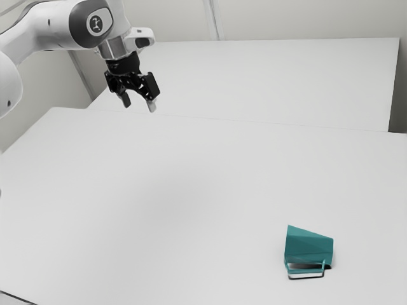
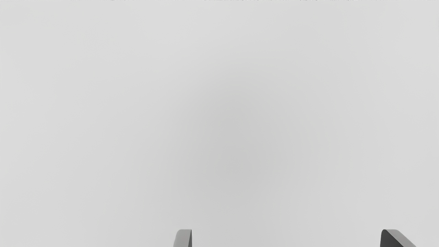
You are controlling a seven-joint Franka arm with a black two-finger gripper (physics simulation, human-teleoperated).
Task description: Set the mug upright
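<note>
My gripper [image 1: 139,105] hangs high above the table at the exterior view's upper left, far from the mug. In the wrist view the gripper [image 2: 286,237] is open, its two fingertips wide apart with only bare surface between and beyond them. The teal mug [image 1: 308,246] lies on its side on the table, toward the exterior view's lower right. Its handle lies at the side facing the exterior camera, low against the table.
A broad white table [image 1: 172,190] spreads beneath the arm and the mug. Behind it in the exterior view is another white surface [image 1: 267,82], with pale walls beyond. A thin dark edge crosses the exterior view's lower left corner.
</note>
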